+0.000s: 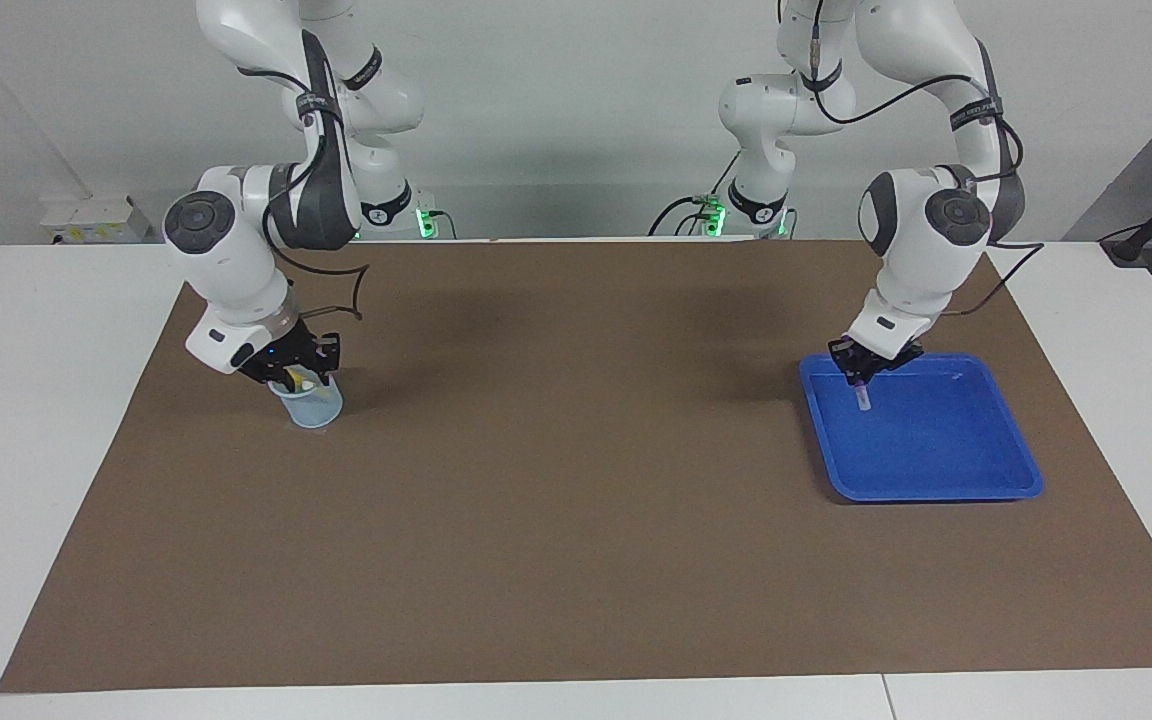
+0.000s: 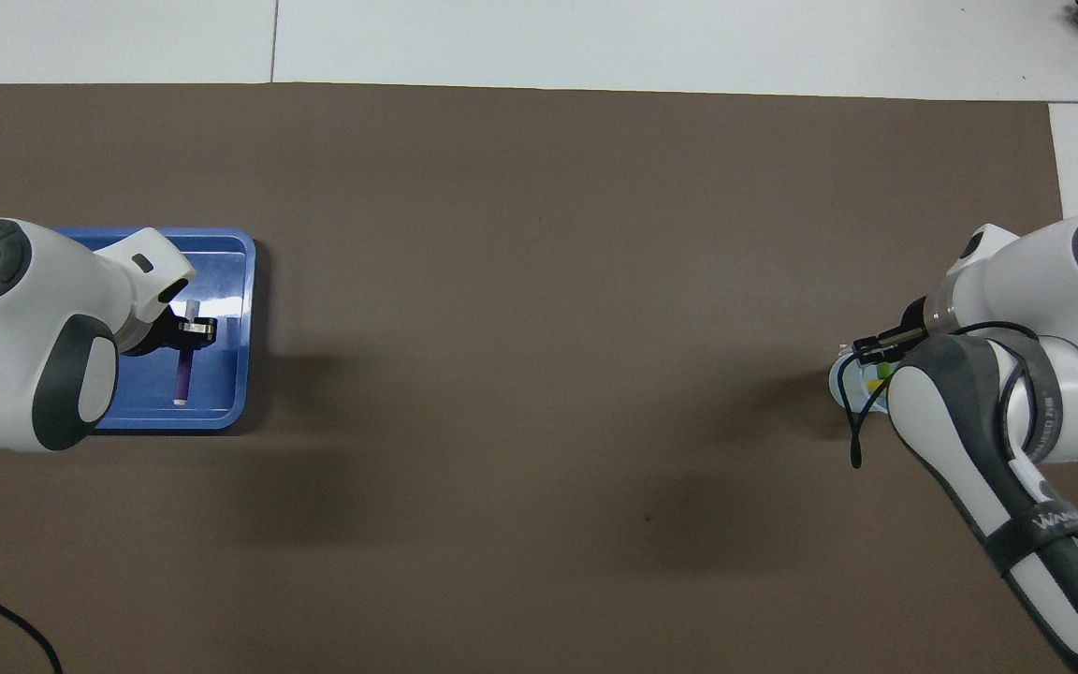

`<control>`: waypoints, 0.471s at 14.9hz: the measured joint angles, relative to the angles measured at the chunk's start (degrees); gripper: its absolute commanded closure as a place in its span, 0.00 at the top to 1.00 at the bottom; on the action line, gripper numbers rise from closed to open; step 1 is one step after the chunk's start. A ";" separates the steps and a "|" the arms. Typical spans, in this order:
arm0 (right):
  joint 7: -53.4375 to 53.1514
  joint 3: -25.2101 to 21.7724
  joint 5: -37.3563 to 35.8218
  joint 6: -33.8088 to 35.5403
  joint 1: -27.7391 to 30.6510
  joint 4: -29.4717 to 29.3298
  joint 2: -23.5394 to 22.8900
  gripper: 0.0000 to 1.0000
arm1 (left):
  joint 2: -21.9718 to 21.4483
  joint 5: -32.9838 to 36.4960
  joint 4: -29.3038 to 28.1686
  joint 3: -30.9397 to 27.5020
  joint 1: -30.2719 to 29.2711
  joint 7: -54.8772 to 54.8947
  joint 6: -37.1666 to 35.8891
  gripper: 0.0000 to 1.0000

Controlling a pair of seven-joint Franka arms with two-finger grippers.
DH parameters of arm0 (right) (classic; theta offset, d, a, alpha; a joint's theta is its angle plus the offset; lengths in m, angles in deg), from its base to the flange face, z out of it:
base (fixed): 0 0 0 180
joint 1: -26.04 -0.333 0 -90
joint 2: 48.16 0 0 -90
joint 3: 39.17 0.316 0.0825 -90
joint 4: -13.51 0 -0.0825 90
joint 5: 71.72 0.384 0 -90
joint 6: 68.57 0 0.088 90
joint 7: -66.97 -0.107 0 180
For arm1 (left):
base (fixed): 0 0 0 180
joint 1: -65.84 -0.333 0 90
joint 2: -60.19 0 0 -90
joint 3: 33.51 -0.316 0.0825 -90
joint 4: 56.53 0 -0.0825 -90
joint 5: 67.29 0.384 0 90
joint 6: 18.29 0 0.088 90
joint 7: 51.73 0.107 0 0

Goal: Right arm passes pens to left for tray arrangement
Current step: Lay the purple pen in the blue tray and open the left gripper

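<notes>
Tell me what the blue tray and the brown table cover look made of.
Blue tray: likely moulded plastic, glossy; its floor shows a white glare streak and the corners are rounded. Brown cover: probably paper or thin card, matte; flat, no shine, straight cut edges.

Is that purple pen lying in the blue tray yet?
Not yet. The purple pen hangs tilted from the left end effector, shut on it, over the tray; touching cannot be told.
</notes>
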 measured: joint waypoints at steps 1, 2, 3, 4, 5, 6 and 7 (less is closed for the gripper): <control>0.03 0.00 0.00 0.00 0.00 0.02 0.00 0.19 | 1.06 0.00 0.18 -0.01 -0.23 0.00 0.91 0.00; 0.04 0.00 0.00 -0.01 0.02 0.02 0.00 0.10 | 1.95 0.00 0.29 -0.01 -0.54 0.00 1.74 0.00; 0.12 -0.01 -0.01 -0.01 0.05 0.02 0.00 0.00 | 2.77 0.00 0.33 -0.01 -0.86 0.00 2.66 0.00; 0.38 -0.02 -0.11 -0.03 0.11 0.00 0.01 0.00 | 3.48 0.00 0.33 -0.03 -1.03 0.00 3.53 0.00; 0.96 -0.06 -0.31 -0.22 0.25 -0.24 0.12 0.00 | 4.18 0.00 0.34 -0.03 -1.09 0.00 4.48 0.00; 1.65 -0.06 -0.31 -0.27 0.55 -0.24 0.13 0.00 | 4.78 0.00 0.34 -0.03 -1.11 0.00 5.38 0.00; 2.31 -0.06 -0.31 -0.38 0.84 -0.27 0.14 0.00 | 5.29 0.00 0.35 -0.02 -1.11 0.00 5.96 0.00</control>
